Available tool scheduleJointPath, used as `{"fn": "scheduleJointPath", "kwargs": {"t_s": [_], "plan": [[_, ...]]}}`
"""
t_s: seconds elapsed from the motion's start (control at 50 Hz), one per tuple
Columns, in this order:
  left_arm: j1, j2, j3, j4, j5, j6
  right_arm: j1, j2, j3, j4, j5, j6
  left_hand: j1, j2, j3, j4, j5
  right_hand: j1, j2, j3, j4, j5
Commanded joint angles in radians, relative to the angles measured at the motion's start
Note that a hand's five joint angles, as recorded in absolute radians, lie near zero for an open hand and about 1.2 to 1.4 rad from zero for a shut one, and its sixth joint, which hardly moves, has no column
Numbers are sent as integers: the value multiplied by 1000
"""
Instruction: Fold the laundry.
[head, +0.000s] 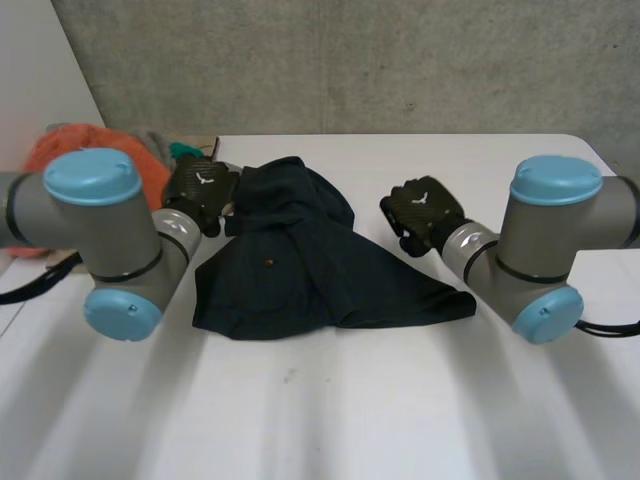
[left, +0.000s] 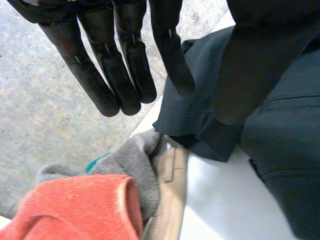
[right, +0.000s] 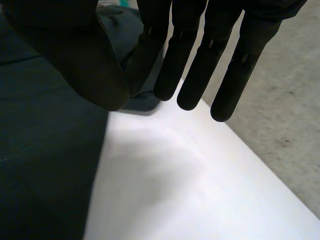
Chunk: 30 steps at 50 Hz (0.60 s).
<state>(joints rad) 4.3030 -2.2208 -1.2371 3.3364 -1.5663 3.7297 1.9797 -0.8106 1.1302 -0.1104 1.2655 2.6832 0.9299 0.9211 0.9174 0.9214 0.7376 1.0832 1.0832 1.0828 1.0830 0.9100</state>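
A dark navy garment lies crumpled in the middle of the white table, bunched at its far end and spread wider toward me. My left hand hangs over the garment's far left edge. Its fingers are straight and hold nothing, with the thumb over the dark cloth. My right hand floats just right of the garment, apart from it. Its fingers are straight beside the thumb, above bare table, with the garment's edge next to it.
A pile of other laundry sits at the table's far left corner: an orange cloth, a grey piece, a bit of green and a beige piece. A concrete wall stands behind the table.
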Motion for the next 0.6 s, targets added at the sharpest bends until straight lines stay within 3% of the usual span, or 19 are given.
{"fn": "scheduleJointPath", "kwargs": {"t_s": [0.02, 0.12, 0.22, 0.3, 0.6], "plan": [[14, 65, -21, -83, 40, 90, -16, -16, -9, 1, 31, 32, 144, 153, 156, 152, 162, 37, 37, 37, 37, 36], [-11, 105, -41, -221, 89, 124, -22, -9, -12, 5, 41, 23, 123, 132, 136, 132, 141, 10, 10, 11, 11, 9], [-58, 119, -42, -403, 127, 145, -25, 4, -12, 6, 41, 11, -211, -202, -198, -202, -193, -154, -154, -153, -154, -155], [-74, 107, -39, -474, 137, 156, -27, 5, -10, 6, 48, 11, -285, -276, -272, -276, -267, -265, -265, -265, -265, -266], [-52, -26, -36, -417, 49, 314, -21, 11, 3, 1, 66, -11, -291, -282, -278, -282, -273, -351, -351, -350, -351, -352]]}}
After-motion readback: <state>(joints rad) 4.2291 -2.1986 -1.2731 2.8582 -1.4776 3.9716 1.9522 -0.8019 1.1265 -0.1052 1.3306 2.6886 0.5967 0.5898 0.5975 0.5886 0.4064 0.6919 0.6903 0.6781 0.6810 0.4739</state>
